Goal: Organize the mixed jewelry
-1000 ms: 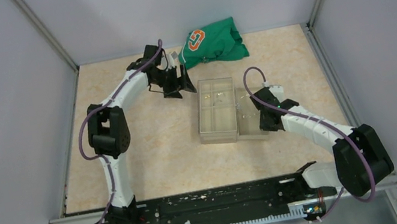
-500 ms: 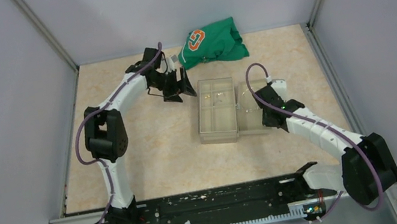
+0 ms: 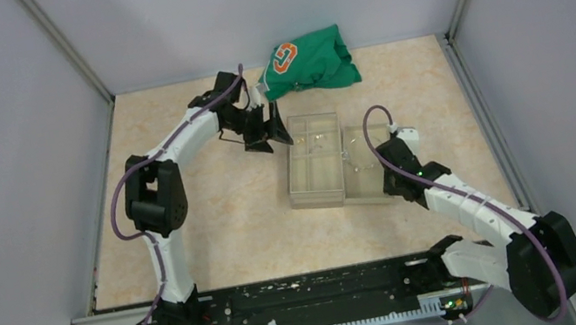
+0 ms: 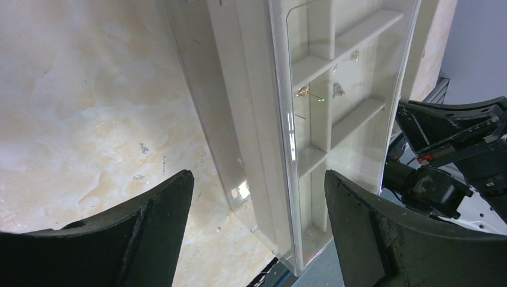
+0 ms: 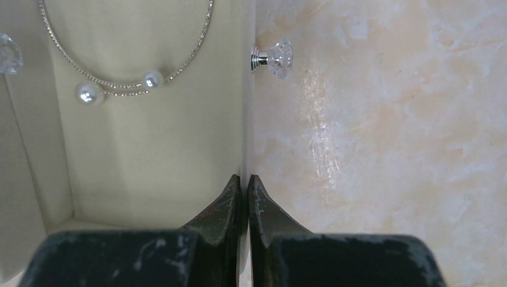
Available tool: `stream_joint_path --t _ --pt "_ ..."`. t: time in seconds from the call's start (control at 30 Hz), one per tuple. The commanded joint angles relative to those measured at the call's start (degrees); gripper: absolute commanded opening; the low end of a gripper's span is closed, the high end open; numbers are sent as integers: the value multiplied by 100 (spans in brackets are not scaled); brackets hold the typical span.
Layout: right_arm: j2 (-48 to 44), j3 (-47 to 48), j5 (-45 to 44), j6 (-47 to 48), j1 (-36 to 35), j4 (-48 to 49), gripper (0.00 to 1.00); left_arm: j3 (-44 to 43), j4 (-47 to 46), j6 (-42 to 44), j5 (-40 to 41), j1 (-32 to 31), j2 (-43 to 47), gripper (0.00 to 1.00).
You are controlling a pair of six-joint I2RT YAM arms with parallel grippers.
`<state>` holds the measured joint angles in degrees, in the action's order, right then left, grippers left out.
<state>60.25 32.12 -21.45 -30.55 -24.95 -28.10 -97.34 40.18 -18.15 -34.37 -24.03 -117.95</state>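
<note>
Right now your left gripper point(image 4: 257, 179) hangs wide open and empty just beside the clear box point(image 4: 239, 113), where small earrings point(image 4: 302, 91) sit in its compartments. Your right gripper point(image 5: 246, 179) has its tips pressed nearly together at the side wall of the drawer point(image 5: 149, 149); you cannot tell whether it pinches that wall. A fine chain point(image 5: 191, 57) with 2 pearls point(image 5: 89, 94) lies inside the drawer.

Bare table point(image 3: 214, 219) left of clear box point(image 3: 318, 177) free; green cloth point(image 3: 312, 61) crowds far side, beside left tool point(image 3: 272, 132)
</note>
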Motion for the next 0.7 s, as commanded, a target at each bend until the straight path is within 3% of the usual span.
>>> stream_joint_path --t 0.0,0.67 --pt "-309 -105 340 8 -9 596 0 57 -115 9 -193 -52 181 87" --pt "388 -280 547 -466 -60 1157 0 317 -377 -111 -472 -329 147 86"
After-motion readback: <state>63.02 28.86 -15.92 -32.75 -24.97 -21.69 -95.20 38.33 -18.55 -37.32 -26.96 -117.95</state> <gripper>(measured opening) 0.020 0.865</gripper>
